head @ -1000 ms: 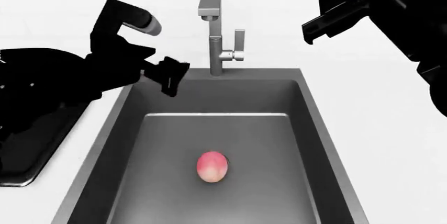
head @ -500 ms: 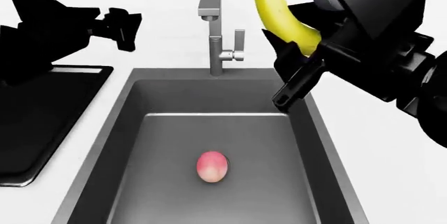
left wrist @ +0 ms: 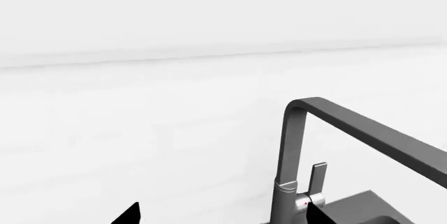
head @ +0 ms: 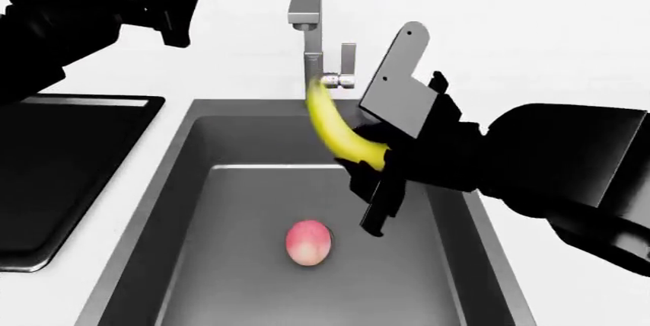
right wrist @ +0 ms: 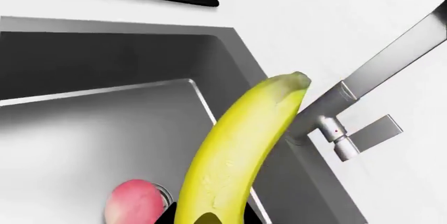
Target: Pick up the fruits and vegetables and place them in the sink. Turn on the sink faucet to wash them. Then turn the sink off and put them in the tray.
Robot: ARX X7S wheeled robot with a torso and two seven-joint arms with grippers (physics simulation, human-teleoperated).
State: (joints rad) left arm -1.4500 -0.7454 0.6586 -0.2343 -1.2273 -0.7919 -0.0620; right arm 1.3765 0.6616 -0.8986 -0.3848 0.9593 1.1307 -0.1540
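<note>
Step in hand: loading produce into the sink (head: pixel 193 189); second item in transit.

- Peach (head: pixel 309 242): on the basin floor, near the drain.
- Banana (head: pixel 340 132): clamped at its lower end by the right gripper (head: pixel 381 177), held aloft over the basin's far right part, free tip up near the sink faucet (head: pixel 310 36) and its side lever (head: pixel 348 63). From the right wrist camera the tip appears close to the lever, apparently not touching.
- Left gripper (head: pixel 167 10): raised well clear, above the tray (head: pixel 61 158) side; nothing is seen between the two finger tips at the left wrist view's edge; the jaws are parted.

Next move calls for: lowering the banana clear of faucet and peach, then release. Washing not yet begun.
</note>
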